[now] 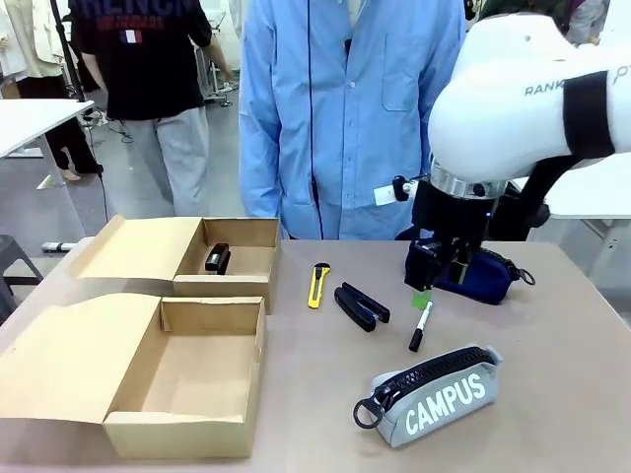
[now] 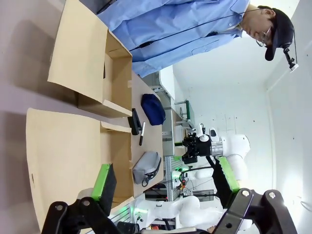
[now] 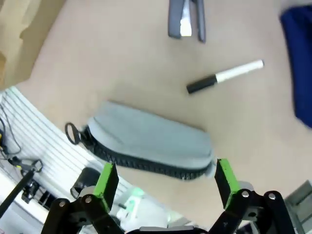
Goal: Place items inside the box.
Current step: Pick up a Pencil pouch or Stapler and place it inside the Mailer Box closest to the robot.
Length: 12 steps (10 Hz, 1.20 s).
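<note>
My right gripper (image 1: 436, 284) hangs open well above the table, over the black-and-white marker (image 1: 421, 326) and in front of the navy pouch (image 1: 480, 276). In the right wrist view its fingers (image 3: 165, 183) straddle nothing, with the grey "CAMPUS" pencil case (image 3: 146, 141) below them, then the marker (image 3: 225, 76) and a black stapler (image 3: 186, 19). The pencil case (image 1: 434, 394) lies near the front edge. A yellow utility knife (image 1: 317, 284) and the stapler (image 1: 361, 305) lie mid-table. Another black stapler (image 1: 217, 259) sits in the far box (image 1: 222, 288). My left gripper (image 2: 165, 180) is open, off to the side.
A second, nearer cardboard box (image 1: 177, 434) stands open at front left with its flap laid out to the left. A person in a blue shirt (image 1: 345, 108) stands at the far edge. Bare tabletop lies between the boxes and the items.
</note>
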{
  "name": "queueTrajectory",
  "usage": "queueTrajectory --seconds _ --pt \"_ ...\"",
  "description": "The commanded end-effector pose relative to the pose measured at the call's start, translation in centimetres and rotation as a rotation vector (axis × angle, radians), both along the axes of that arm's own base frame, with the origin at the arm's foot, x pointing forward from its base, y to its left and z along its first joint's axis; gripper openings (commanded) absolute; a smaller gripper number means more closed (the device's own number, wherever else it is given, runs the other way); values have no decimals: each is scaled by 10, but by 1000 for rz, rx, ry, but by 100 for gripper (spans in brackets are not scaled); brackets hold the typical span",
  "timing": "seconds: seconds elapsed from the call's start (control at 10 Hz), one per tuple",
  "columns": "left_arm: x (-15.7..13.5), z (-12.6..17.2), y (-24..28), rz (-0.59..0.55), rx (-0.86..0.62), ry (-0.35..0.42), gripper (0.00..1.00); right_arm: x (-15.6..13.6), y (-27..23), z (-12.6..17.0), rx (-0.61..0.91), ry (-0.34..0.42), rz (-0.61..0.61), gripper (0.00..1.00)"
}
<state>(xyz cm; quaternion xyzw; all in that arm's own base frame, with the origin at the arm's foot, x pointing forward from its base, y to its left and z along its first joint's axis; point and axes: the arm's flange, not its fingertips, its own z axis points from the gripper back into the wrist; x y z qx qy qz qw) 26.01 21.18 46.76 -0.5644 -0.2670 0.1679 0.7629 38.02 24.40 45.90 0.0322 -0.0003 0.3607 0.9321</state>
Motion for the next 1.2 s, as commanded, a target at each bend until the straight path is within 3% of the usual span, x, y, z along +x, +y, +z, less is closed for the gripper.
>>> queueTrajectory --seconds 0.0,0.2,0.7,1.1 --pt "-1 1 -1 -2 -7 -30 100 32 28 -21 66 -105 98 100" --pt "-1 1 -1 -2 -7 -30 100 67 41 -44 101 -151 113 100" --pt "-1 1 -1 -2 -7 -30 100 130 72 -119 16 -96 164 100" --pt "-1 1 -1 -2 -7 -30 100 141 71 -153 11 -29 135 100"
